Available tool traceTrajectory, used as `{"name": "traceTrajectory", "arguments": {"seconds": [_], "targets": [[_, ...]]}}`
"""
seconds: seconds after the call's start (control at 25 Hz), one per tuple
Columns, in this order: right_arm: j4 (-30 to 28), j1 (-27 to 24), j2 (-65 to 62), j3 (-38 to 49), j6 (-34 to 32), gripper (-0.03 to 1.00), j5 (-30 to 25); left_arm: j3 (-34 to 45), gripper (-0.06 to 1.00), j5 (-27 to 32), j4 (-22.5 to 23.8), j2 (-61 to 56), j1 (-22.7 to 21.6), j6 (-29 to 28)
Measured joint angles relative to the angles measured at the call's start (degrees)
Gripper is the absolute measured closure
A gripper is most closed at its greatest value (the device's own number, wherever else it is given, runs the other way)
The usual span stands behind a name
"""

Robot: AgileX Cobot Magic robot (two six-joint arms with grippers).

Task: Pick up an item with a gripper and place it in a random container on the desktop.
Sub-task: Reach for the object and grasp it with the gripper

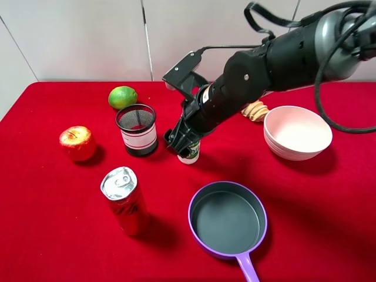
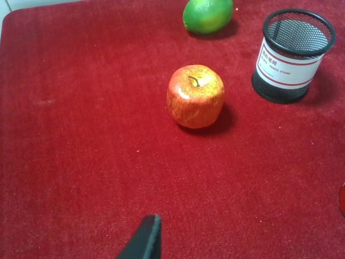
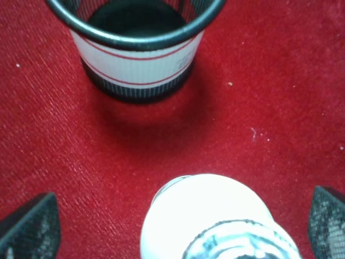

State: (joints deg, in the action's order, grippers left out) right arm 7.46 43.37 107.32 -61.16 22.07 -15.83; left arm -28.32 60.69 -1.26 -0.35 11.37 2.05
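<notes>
Looking down from the high camera, the red-clothed desk (image 1: 47,235) carries, from the left, an apple (image 1: 77,143), a lime (image 1: 122,97), the black mesh cup (image 1: 137,129), a red can (image 1: 125,200), the small white bottle (image 1: 190,154), a purple pan (image 1: 228,220) and a pink bowl (image 1: 296,132). The bottle stands upright just beside the cup, on its right, under the right gripper (image 1: 185,145). Only the right wrist view shows the gaps: its jaws stand wide open, one fingertip (image 3: 27,229) on each side, clear of the bottle, holding nothing. The left wrist view alone makes the cup's white band legible: "PENCIL STAND" under characters too small to read. The left gripper (image 2: 144,243) shows one dark tip there; whether its jaws are open I cannot tell.
</notes>
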Motion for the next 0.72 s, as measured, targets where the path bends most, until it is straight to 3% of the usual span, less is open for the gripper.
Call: {"name": "traceTrajectory", "arguments": {"seconds": [0.28,0.72], "targets": [[0.00,0.00,2.67,0.00,0.00,0.27,3.14,0.00,-0.04,0.00,0.00,0.00,0.00,0.00],[0.00,0.00,3.76,0.00,0.00,0.27,3.71,0.00,-0.04,0.00,0.00,0.00,0.00,0.00]]}}
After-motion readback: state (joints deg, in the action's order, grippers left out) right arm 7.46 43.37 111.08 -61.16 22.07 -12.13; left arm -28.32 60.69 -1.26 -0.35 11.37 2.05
